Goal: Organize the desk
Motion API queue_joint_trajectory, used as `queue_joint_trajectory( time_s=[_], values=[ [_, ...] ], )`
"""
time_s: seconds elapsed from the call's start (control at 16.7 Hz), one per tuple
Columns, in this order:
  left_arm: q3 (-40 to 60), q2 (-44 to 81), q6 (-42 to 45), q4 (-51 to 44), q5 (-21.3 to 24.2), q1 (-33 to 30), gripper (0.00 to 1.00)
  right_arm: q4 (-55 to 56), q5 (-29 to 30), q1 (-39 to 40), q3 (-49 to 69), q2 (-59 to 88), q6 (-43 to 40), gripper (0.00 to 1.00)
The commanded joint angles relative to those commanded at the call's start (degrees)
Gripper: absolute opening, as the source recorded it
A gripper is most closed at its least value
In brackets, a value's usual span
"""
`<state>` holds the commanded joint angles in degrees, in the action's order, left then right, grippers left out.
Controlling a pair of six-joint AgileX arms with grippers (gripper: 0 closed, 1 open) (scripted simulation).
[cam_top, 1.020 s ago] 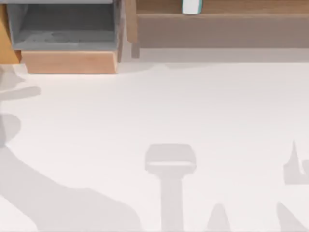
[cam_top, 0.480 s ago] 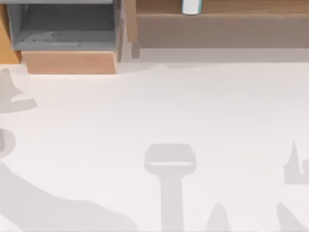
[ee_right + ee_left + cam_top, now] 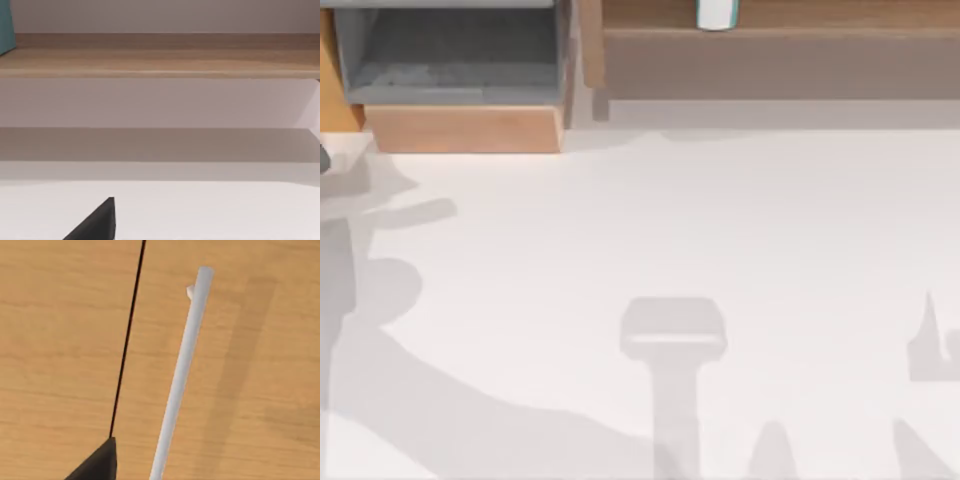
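We've got a little white and teal container sitting up on the shelf, just right of the drawer box's corner.

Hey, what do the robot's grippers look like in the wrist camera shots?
Little can be told. In the left wrist view the left gripper is a plain matte black wedge with one straight edge and a sharp corner, with no visible markings or cables. The right gripper looks the same in the right wrist view. In the top view the arms cast soft grey shadows on the white desk.
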<state>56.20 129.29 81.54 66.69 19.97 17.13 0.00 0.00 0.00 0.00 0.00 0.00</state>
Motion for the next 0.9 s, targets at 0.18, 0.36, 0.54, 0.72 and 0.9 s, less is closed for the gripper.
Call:
queue_joint_trajectory(
  time_s=[0.18, 0.36, 0.54, 0.72, 0.9],
  values=[
    [-3.1, -0.81, -11.69, -0.29, -9.86, -11.36, 1.0, 0.0, 0.0, 0.0, 0.0, 0.0, 0.0, 1.0],
    [-3.41, -0.43, -27.62, 0.46, -22.31, -27.14, 1.0, 0.0, 0.0, 0.0, 0.0, 0.0, 0.0, 1.0],
    [-1.03, 0.63, -44.18, 1.46, -34.04, -42.14, 1.0, 0.0, 0.0, 0.0, 0.0, 0.0, 0.0, 1.0],
    [4.47, 0.03, -56.68, 1.05, -42.93, -52.5, 1.0, 0.0, 0.0, 0.0, 0.0, 0.0, 0.0, 1.0],
    [12.71, -0.31, -64.78, -2.93, -49.48, -58.33, 1.0, 0.0, 0.0, 0.0, 0.0, 0.0, 0.0, 1.0]
  ],
)
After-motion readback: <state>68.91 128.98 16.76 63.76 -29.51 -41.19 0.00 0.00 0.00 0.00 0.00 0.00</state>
